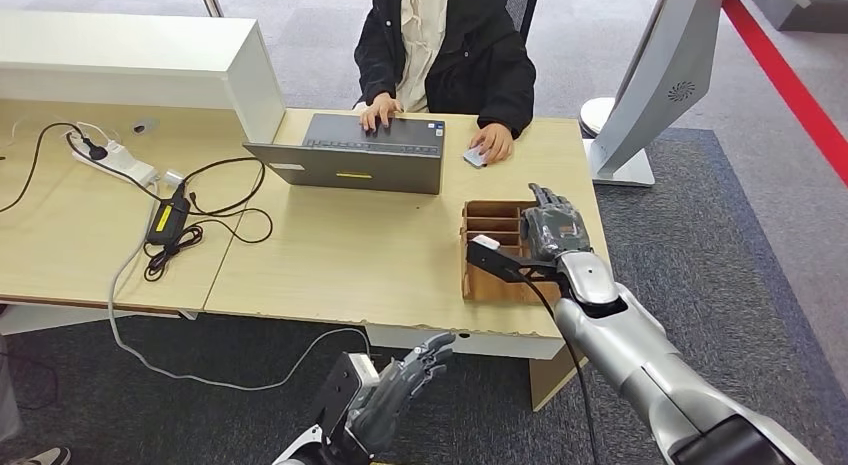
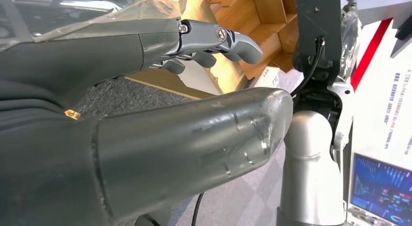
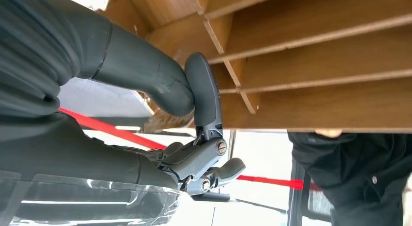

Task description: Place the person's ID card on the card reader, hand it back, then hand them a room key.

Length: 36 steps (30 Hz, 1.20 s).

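the robot's right hand (image 1: 553,228) hangs over the brown cardboard divider box (image 1: 490,225) that sits near the right end of the light wooden desk (image 1: 340,255). in the right wrist view the thumb (image 3: 145,80) and one dark finger (image 3: 206,97) meet in a pinch beside the box's thin cardboard partitions, while the other fingers curl below; i cannot tell whether anything lies between them, so a card in that grip is not certain. the robot's left hand (image 1: 400,385) is low, off the front edge of the desk, fingers loosely apart and holding nothing; the left wrist view shows the same, with the thick grey thumb (image 2: 194,138) well apart from the fingers (image 2: 218,39).

across the desk a person in a black jacket (image 1: 450,55) sits behind a dark grey open laptop (image 1: 360,155), one hand (image 1: 380,110) on its keyboard and the other hand (image 1: 492,142) resting on a small pale card-like object (image 1: 473,157) on the desk, beside the laptop. a black power adapter (image 1: 165,220) and white power strip (image 1: 115,160) lie with tangled cables on the left part of the desk.
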{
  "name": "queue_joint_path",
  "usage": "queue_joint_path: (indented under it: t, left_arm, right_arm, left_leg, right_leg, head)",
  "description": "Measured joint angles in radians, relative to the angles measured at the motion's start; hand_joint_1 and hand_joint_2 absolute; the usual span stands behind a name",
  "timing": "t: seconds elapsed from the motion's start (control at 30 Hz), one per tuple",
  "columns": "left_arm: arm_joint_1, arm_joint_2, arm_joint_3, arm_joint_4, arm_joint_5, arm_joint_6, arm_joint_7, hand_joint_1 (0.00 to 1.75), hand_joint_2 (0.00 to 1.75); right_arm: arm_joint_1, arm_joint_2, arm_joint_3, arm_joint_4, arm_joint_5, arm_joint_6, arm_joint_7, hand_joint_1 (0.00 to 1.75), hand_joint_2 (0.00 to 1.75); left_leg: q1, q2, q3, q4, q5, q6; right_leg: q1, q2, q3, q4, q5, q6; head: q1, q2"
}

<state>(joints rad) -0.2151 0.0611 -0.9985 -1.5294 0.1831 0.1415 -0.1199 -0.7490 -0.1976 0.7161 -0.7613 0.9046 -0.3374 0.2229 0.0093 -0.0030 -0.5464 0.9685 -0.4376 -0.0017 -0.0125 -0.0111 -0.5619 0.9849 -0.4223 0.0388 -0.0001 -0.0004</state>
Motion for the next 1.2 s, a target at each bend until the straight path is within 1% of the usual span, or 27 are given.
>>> queue_joint_path:
  t: [0.03,0.07,0.2,0.3,0.6,0.9,1.2]
  left_arm:
    - [0.0,0.0,0.0,0.0,-0.003,-0.002,0.0,0.0,0.0]
    - [0.001,-0.001,0.0,0.0,-0.006,-0.003,0.0,0.0,0.0]
    - [0.001,-0.002,0.0,0.0,-0.014,-0.004,0.002,0.0,0.0]
    - [0.0,-0.002,0.0,0.0,-0.012,-0.003,0.006,0.0,0.0]
    - [-0.013,-0.002,-0.002,0.0,0.003,-0.003,0.015,0.0,0.0]
    - [-0.014,-0.002,-0.002,0.001,0.006,-0.003,0.016,0.0,0.0]
    - [-0.013,-0.008,-0.002,0.002,0.006,-0.027,0.017,0.0,0.0]
  right_arm:
    - [0.0,0.0,0.001,-0.004,0.003,-0.011,0.002,0.04,1.75]
    - [0.0,0.0,0.001,-0.008,0.006,-0.022,0.003,0.0,1.75]
    - [0.0,0.0,0.002,-0.027,-0.009,-0.062,-0.001,0.0,1.75]
    - [0.0,0.0,-0.001,-0.053,-0.034,-0.073,-0.009,0.0,1.75]
    - [0.002,-0.009,-0.017,-0.128,-0.061,-0.068,-0.005,0.0,1.75]
    - [0.013,-0.015,-0.023,-0.144,-0.066,-0.069,-0.004,0.0,1.75]
    - [0.028,-0.048,-0.024,-0.14,-0.012,-0.018,0.07,0.0,1.75]
  left_leg:
    - [0.0,0.0,0.0,0.0,0.0,0.0]
    - [0.0,0.0,0.0,0.0,0.0,0.0]
    - [0.0,0.0,0.0,0.0,0.0,0.0]
    - [0.0,0.0,0.0,0.0,0.0,0.0]
    - [0.0,0.0,0.0,0.0,0.0,0.0]
    - [0.0,0.0,0.0,0.0,0.0,0.0]
    - [0.0,0.0,0.0,0.0,0.0,0.0]
  right_leg:
    - [0.0,0.0,0.0,0.0,0.0,0.0]
    - [0.0,0.0,0.0,0.0,0.0,0.0]
    - [0.0,0.0,0.0,0.0,0.0,0.0]
    - [0.0,0.0,0.0,0.0,0.0,0.0]
    - [0.0,0.0,0.0,0.0,0.0,0.0]
    - [0.0,0.0,0.0,0.0,0.0,0.0]
    - [0.0,0.0,0.0,0.0,0.0,0.0]
  head:
    - [0.0,0.0]
    - [0.0,0.0]
    - [0.0,0.0]
    - [0.0,0.0]
    - [0.0,0.0]
    - [0.0,0.0]
    - [0.0,0.0]
